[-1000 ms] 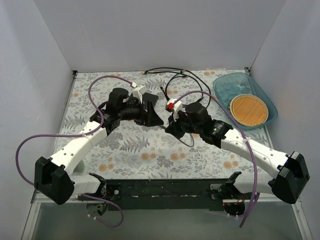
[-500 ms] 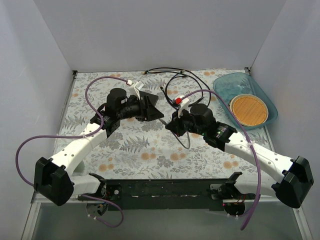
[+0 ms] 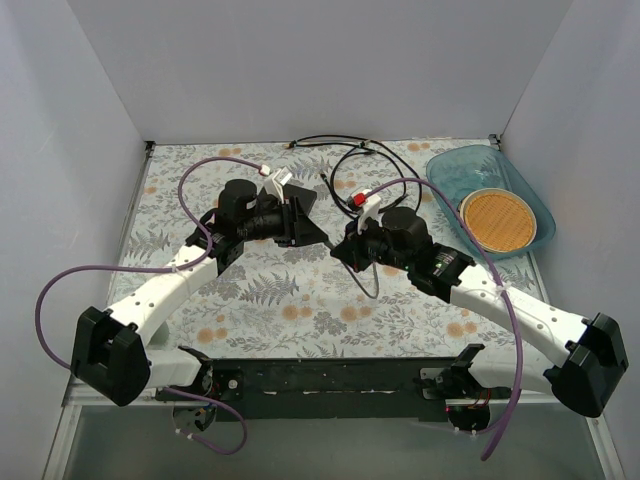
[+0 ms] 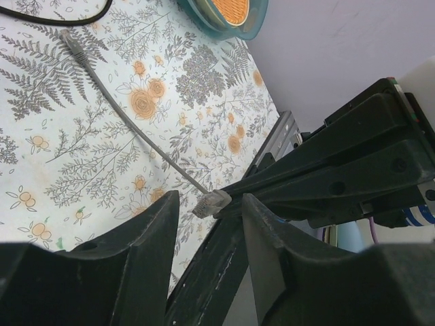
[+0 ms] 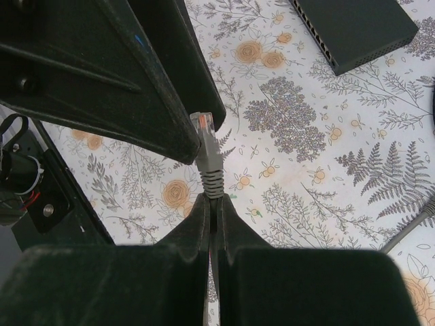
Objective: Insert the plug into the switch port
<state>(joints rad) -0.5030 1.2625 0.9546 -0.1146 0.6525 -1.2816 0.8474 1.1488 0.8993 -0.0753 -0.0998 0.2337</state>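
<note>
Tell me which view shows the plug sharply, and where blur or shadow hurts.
Right wrist: plug crisp and well lit, switch sharp too, own fingers dark and soft. Left wrist: plug fairly sharp, near fingers blurred black. Top external: even light, no glare, plug too small to make out.

So the plug is a gray network-type one with a clear tip and a ribbed gray boot. It's up in the air, pinched by the boot in the right gripper, sticking straight out past the fingertips. Its thin gray cable trails off across the flowery cloth. The switch is a flat black box lying on that cloth, with its row of little sockets along one long edge, well apart from the plug.
</note>
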